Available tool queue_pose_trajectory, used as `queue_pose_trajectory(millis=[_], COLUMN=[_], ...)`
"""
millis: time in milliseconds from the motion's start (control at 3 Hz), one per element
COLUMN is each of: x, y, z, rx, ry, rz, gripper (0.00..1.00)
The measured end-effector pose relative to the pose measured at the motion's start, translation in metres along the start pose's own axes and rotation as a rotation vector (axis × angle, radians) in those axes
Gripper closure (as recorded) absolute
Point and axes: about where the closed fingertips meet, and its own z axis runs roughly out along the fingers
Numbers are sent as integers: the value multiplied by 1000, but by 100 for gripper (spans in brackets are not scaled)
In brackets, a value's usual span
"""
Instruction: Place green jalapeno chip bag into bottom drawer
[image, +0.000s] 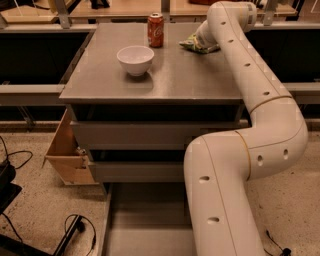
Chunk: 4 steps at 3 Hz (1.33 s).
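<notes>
The green jalapeno chip bag (192, 44) lies on the grey cabinet top (165, 75) at its far right, behind the white bowl. My white arm reaches up and over from the lower right. My gripper (202, 39) is at the arm's far end, right at the bag, and the wrist hides most of it. Only the bag's left part shows past the arm. The bottom drawer (145, 225) is pulled out toward me at the foot of the cabinet. The part of its grey floor that shows is bare.
A white bowl (135, 59) and a red soda can (155, 30) stand on the cabinet top, left of the bag. A tan wooden box (67, 150) sits against the cabinet's left side. Black cables (75, 230) lie on the speckled floor at the lower left.
</notes>
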Motion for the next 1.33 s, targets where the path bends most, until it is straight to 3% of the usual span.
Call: queue_pose_trajectory(millis=[333,667,1333], x=[0,0,0], y=[0,0,0], z=[0,0,0], rx=[0,0,0], ry=[0,0,0], rz=[0,0,0], gripper=[100,100,58])
